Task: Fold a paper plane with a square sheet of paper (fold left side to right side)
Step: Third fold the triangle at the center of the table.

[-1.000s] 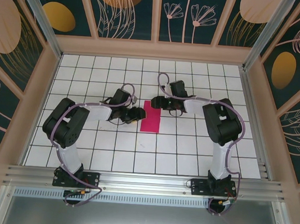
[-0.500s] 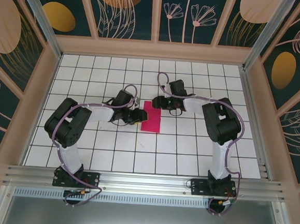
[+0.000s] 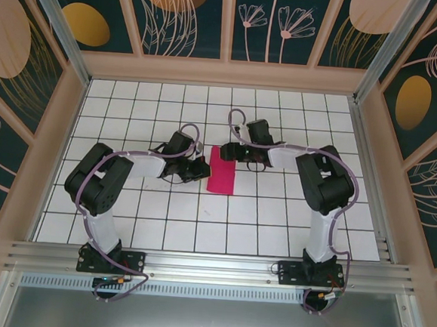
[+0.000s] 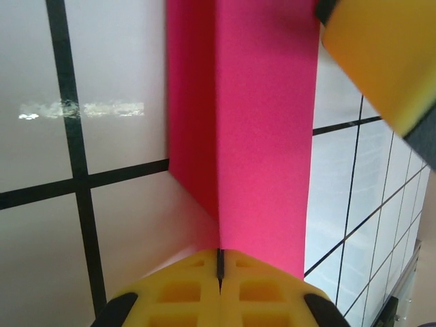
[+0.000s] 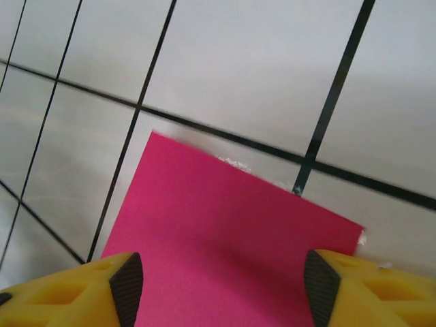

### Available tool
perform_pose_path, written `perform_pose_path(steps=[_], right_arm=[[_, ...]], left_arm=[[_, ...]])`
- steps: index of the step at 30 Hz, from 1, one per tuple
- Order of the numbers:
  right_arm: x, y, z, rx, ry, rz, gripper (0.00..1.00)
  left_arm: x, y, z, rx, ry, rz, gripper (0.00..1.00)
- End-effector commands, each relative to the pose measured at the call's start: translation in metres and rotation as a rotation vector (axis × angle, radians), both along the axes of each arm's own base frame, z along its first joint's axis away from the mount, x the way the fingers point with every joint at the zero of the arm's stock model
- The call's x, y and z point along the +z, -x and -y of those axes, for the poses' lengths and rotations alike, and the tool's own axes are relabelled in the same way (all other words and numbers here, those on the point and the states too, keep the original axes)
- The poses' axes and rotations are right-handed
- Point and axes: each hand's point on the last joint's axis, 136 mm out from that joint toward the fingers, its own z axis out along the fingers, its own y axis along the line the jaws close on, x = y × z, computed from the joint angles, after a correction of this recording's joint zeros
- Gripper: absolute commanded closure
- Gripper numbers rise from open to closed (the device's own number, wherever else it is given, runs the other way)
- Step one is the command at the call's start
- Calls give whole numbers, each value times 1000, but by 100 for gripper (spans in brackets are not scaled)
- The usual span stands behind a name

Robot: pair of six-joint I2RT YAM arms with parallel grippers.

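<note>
Pink paper (image 3: 220, 171) lies near the middle of the white tiled table (image 3: 123, 224) as a narrow upright strip, already doubled over by the look of it and not yet shaped like a dart. To its left, the left gripper (image 3: 200, 170) has hardly moved over the last second, but has closed on the strip's left edge. In the left wrist view its yellow fingers (image 4: 177, 300) are now pressed together with the paper (image 4: 266, 122) running into the seam between them, so it is clamped on that edge, and a darker flap stands up off the tile beside the brighter face. At the far end of the strip the right gripper (image 3: 233, 151) has hardly shifted. Its own camera shows the right gripper (image 5: 218, 300) with its fingers (image 5: 68, 293) wide apart, straddling the paper's end (image 5: 225, 225) and gripping nothing; whether they press down on it I cannot tell. My reading is that the pinch has just been made; closing the right gripper comes next, and a thin sheet may slip or crease crookedly if the far end is not steadied.
</note>
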Motion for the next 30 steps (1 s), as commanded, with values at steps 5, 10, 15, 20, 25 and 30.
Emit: perform_pose_path(steps=[5,10,15,20,25,30], right_arm=[[75,23,27,-20,17,396,24],[79,87,14,85,166,623,22],[68,132,0,159,257,710,22],[48,154,-11,226,407,776,22],[37,160,-23,277,517,848,21],[30,156,-38,312,607,917,20]], left_arm=[[21,1,4,17,45,30,99],[29,4,8,22,76,25,100],[31,9,6,28,82,18,100],[27,11,4,35,78,5,100],[28,12,6,31,79,7,100],[28,13,6,28,79,7,100]])
